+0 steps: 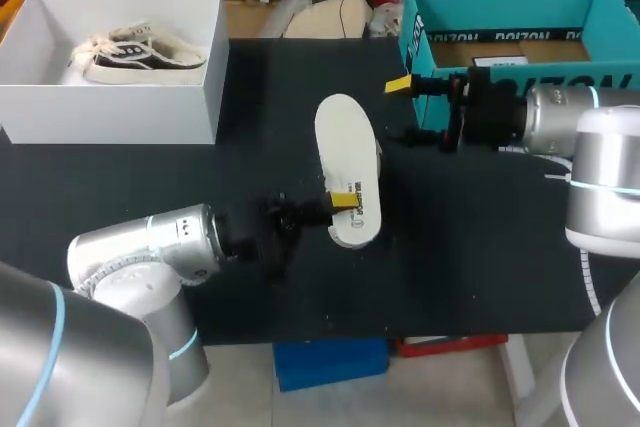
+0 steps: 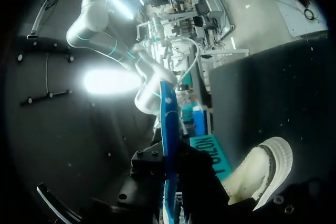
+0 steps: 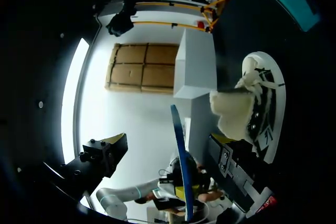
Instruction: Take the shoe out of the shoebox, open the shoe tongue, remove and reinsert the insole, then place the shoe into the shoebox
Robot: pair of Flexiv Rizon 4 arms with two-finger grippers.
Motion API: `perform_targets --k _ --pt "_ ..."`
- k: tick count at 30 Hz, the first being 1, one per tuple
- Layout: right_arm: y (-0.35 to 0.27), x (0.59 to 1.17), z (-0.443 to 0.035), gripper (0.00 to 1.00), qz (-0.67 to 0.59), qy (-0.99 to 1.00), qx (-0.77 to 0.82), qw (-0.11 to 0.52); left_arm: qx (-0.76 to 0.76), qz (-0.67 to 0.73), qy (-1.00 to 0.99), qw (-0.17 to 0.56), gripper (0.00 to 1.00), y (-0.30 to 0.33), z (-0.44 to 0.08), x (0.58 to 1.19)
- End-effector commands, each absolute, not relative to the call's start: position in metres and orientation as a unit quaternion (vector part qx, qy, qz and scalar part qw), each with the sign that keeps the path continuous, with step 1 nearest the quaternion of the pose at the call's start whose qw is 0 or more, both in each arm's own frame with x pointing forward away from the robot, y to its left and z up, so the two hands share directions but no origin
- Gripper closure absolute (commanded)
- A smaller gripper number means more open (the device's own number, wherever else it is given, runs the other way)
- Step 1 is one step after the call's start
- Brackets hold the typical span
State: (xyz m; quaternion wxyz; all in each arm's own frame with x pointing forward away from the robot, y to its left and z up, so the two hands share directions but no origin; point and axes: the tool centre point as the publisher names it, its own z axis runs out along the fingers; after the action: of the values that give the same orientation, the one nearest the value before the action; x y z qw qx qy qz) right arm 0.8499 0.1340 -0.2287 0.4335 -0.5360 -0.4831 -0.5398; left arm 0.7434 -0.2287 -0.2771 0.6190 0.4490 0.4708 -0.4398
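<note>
Tabletop (image 1: 480, 267): shoe (image 1: 348, 147) runs near-to-far (left tool (image 1: 343, 202) pinches insole (image 2: 168, 129)).

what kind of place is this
Probably a robot lab workbench: left arm and right arm over a black table, an insole in the left jaws, a teal shoebox, a white box holding a shoe.

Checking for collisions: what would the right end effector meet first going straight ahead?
Probably the insole, edge-on ahead of the right end effector's open fingers; the shoe lies just beside that line, depth unclear.
</note>
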Motion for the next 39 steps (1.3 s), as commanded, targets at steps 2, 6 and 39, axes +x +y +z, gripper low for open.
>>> perform_targets --k 2,6,39 --pt "0.135 0.850 -0.229 0.00 -0.540 -0.483 -0.537 0.433 0.464 -0.451 0.470 0.601 1.00 -0.249 -0.283 0.781" --pt "0.135 0.850 -0.229 0.00 -0.540 -0.483 -0.537 0.433 0.471 -0.445 0.487 0.585 1.00 -0.252 -0.287 0.799" --pt "0.135 0.850 -0.229 0.00 -0.540 -0.483 -0.537 0.433 0.485 -0.438 0.514 0.555 1.00 -0.211 -0.273 0.793"
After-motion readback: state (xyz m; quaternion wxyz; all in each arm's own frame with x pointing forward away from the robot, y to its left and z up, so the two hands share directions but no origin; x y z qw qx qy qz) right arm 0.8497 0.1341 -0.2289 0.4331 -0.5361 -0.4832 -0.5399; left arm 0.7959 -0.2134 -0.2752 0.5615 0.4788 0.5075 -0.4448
